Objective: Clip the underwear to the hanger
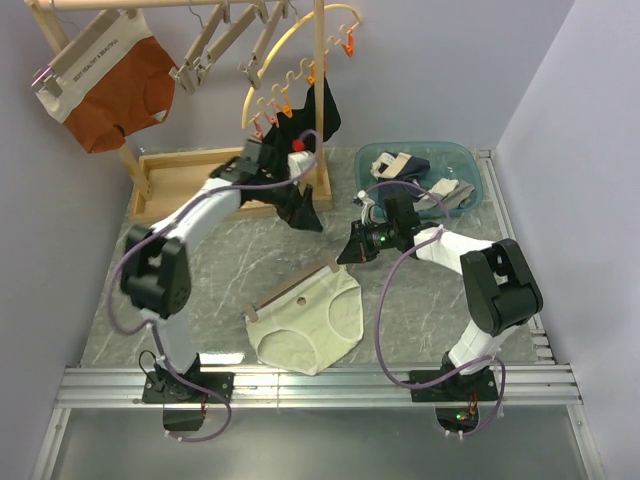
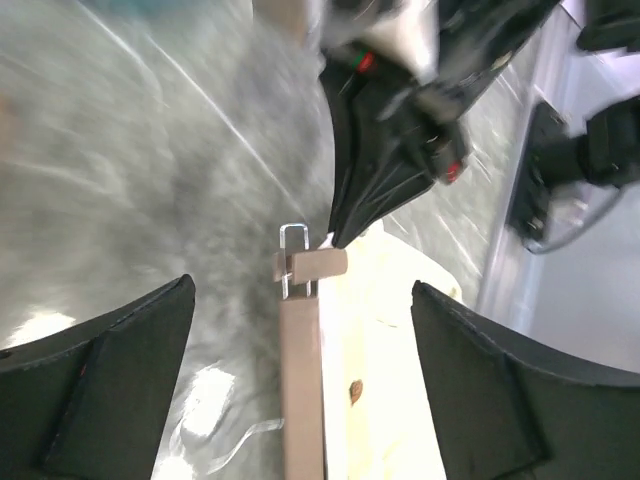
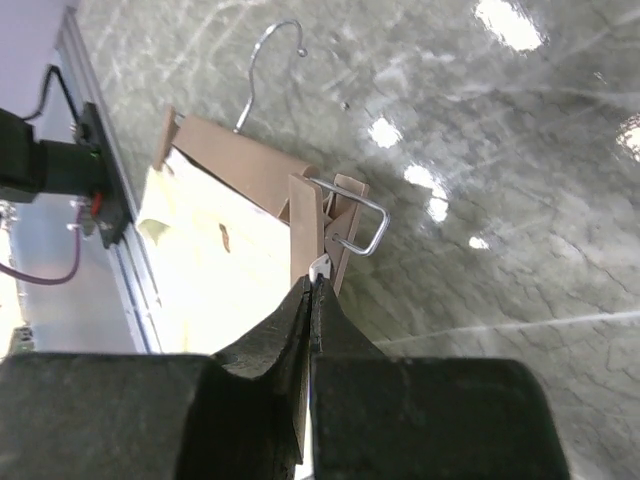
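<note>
The cream underwear [image 1: 305,325] lies flat on the marble table, with the wooden hanger [image 1: 295,290] along its waistband. My right gripper [image 1: 352,250] is at the hanger's right end. In the right wrist view it [image 3: 315,285] is shut on a white corner of the underwear, right at the hanger's end clip [image 3: 335,225]; the bar [image 3: 240,165] and hook [image 3: 272,45] lie beyond. My left gripper [image 1: 305,215] is open and empty, hovering above that end. Its view shows it [image 2: 300,300] open over the bar [image 2: 300,380], the clip [image 2: 308,263], the underwear [image 2: 385,320] and its dark spot [image 2: 354,391].
A wooden rack at the back holds rust-orange briefs [image 1: 110,85], spare wooden hangers [image 1: 230,40], a yellow hoop with orange pegs [image 1: 295,65] and a black garment [image 1: 318,112]. A blue basin of clothes [image 1: 470,170] stands at back right. A metal rail [image 1: 320,385] edges the front.
</note>
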Robot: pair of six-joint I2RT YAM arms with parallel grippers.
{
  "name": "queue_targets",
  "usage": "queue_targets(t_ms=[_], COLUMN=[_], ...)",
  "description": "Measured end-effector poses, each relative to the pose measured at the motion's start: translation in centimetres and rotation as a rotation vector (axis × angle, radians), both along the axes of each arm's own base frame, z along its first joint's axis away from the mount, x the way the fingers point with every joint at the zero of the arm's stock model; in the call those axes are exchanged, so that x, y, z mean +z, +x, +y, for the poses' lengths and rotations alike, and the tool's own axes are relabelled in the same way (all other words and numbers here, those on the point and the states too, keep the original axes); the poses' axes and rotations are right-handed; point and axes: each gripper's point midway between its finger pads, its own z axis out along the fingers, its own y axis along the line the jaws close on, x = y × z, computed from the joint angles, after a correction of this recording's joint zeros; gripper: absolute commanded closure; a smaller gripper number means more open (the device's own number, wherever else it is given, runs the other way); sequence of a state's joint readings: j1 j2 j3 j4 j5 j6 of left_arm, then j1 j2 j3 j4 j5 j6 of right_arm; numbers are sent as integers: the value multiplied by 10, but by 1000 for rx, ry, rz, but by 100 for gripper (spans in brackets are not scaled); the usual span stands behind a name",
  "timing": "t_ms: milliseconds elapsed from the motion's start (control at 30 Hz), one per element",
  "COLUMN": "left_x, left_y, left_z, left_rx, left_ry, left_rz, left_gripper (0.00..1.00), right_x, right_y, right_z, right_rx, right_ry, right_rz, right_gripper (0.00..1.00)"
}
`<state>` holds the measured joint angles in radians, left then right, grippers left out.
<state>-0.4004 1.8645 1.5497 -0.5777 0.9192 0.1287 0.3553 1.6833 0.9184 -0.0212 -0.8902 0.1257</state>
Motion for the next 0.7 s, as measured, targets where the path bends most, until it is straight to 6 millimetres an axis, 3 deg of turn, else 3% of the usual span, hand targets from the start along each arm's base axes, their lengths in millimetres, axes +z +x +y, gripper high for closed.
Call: queue_targets(t_ms=[33, 100, 133, 200, 233, 367, 567, 700], left_x=[15, 46, 52, 75, 80, 86, 94, 103], left_y=[2, -1, -4, -15, -21, -35, -43, -46], left_z=[5, 19, 27, 38, 44, 69, 114, 133], left_rx=[19, 68, 95, 128, 148, 246, 461, 576], left_ry=[-6, -14, -7, -16, -13, 11, 10, -41], left_rz=[-51, -157, -197, -272, -297, -345, -353, -300], left_gripper=[1, 1, 1, 1, 1, 1, 1, 1], right_x=[-2, -7, -10, -14, -16, -17, -13, 6], right_y=[0, -3, -4, -7, -7, -5, 7, 9], right_z=[-1, -5, -7, -11, -13, -19, -24, 7], right_rx=[2, 5, 10, 19, 24, 41, 76, 199], right_ry=[-10, -35, -51, -82, -99, -153, -282, -384], right_rz=[-4, -1, -1, 5, 2, -19, -119, -285], right_gripper=[100, 94, 81, 65, 50, 34, 32, 31])
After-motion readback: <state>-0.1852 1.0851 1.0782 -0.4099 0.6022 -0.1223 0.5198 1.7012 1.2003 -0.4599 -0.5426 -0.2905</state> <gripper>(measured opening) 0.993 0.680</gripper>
